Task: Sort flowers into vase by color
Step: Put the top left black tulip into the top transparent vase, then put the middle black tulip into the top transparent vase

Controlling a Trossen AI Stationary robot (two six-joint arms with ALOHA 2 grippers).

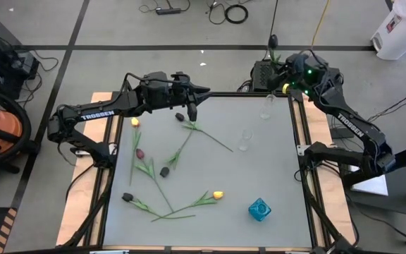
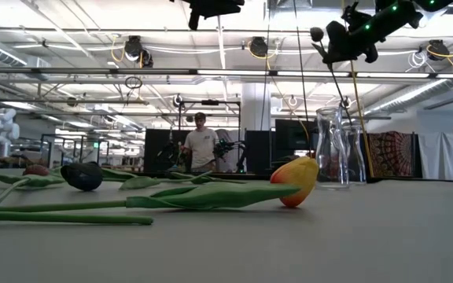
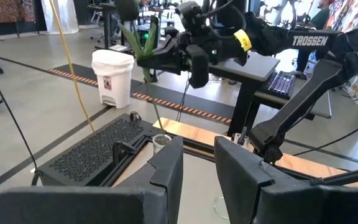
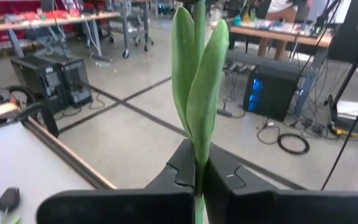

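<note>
Nearest, worktop [image 1: 273, 176]: a blue vase [image 1: 259, 209] sits at the near right; nothing shows in it.
Loose flowers: yellow tulip [image 1: 218, 194] near centre, dark tulip [image 1: 127, 197] near left, more scattered toward the far left.
Middle vase: a clear glass vase [image 1: 244, 139] right of centre; looks unfilled.
Far vase: a clear vase [image 1: 266, 107] at the far right edge, with the held stem's tip in its neck.
Left pincer [image 1: 192, 113]: partly open, holding nothing, hovering at the far left-centre.
Right pincer [image 4: 199, 180]: clamped on a dark-headed tulip [image 4: 197, 81], stem tip inside the neck of the far vase.
Advice: probably keep the stem vertical, lower, then release.
</note>
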